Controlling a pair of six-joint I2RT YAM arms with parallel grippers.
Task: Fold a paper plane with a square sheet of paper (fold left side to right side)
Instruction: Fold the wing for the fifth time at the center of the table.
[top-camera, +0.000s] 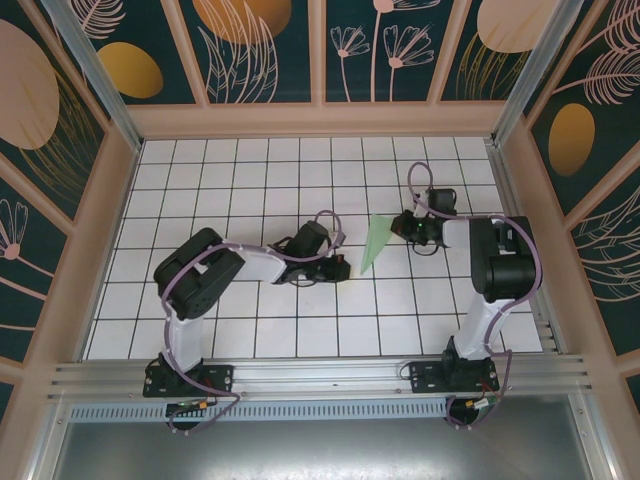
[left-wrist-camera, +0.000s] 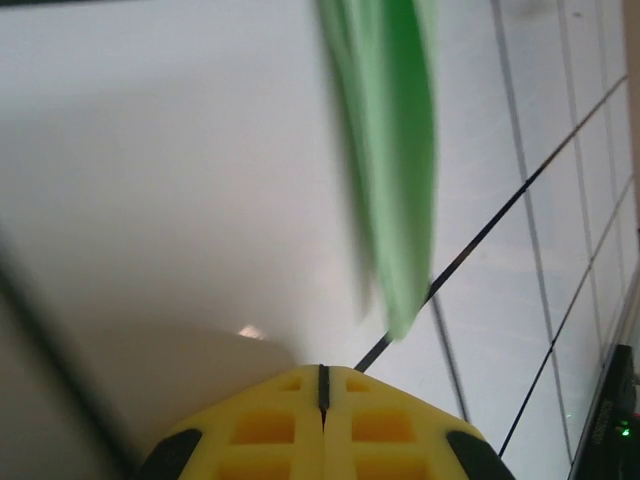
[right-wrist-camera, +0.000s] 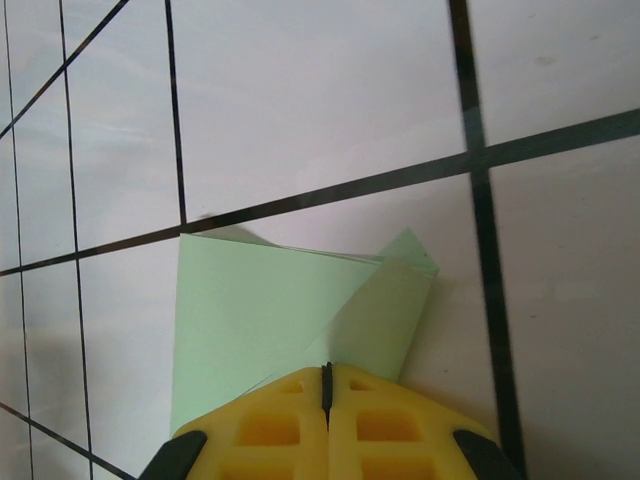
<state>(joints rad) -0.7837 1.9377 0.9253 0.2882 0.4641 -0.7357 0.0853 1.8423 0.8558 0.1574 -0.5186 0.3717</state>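
Paper plane (top-camera: 375, 245) lies on the table (top-camera: 200, 190), tip pointing near-left toward your clenched left tool (top-camera: 342, 268); your right tool (top-camera: 403, 226), also clenched, rests over its wide far-right end.

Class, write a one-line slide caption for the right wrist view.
Shut right gripper at the edge of the folded pale-green paper lying on the gridded white table.

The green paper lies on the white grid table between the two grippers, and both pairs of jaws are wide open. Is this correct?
One detail is wrong: the jaws are shut, not open. The wrist views show the left gripper and the right gripper with the yellow halves pressed together. In the top view the green paper does lie on the white grid table between them.
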